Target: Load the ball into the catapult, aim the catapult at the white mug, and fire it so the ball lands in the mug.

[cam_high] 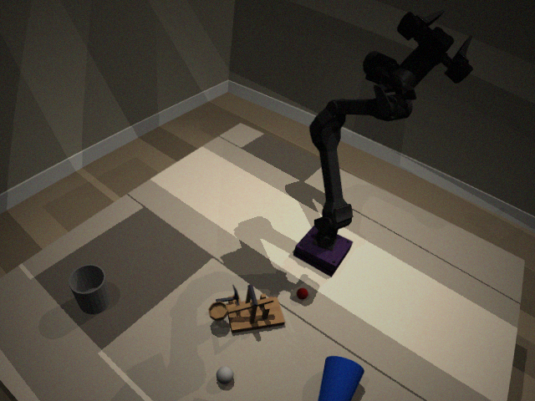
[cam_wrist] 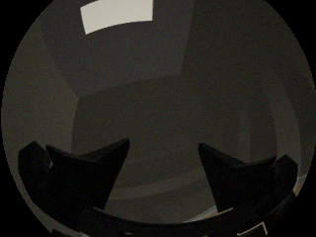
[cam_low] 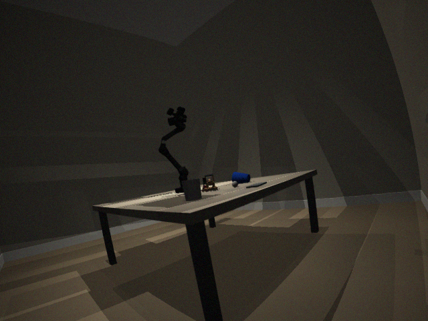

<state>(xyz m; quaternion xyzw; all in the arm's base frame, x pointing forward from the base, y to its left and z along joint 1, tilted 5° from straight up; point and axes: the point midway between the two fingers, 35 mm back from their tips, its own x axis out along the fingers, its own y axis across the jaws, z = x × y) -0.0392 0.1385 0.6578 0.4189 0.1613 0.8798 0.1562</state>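
Top view: the arm [cam_high: 330,172] rears up from its purple base [cam_high: 323,252], its fingers [cam_high: 445,32] spread wide and holding nothing, lifted high toward the wall at 1 o'clock. The red ball [cam_high: 302,293] lies on the bench [cam_high: 431,302] well apart from them, near the base at about its 7 o'clock. The wooden catapult [cam_high: 252,312] sits just beyond the ball at its 8 o'clock, cup end pointing toward 9 o'clock. A dark grey mug [cam_high: 89,288] stands upright far off at the catapult's 9 o'clock; its colour reads dark in this light. A pale ball [cam_high: 224,373] rests at the catapult's 6 o'clock, and a blue cup [cam_high: 338,378] is cut off by the lower edge of the frame.

Exterior view: the whole bench [cam_low: 207,207] stands on dark legs in a dim room. The arm [cam_low: 170,152] rises above it with the fingers [cam_low: 176,114] at the top, too small to read. The mug [cam_low: 192,189] stands nearest the camera, partly covering the arm's base; the catapult [cam_low: 208,184] is a small blur behind it at 2 o'clock, and the blue cup [cam_low: 241,177] lies on its side farther along. A flat dark item [cam_low: 256,184] beside the cup is too small to name. The red ball cannot be made out here.

Wrist view: both fingers show as dark shapes spread wide, with only wall and ceiling between them.
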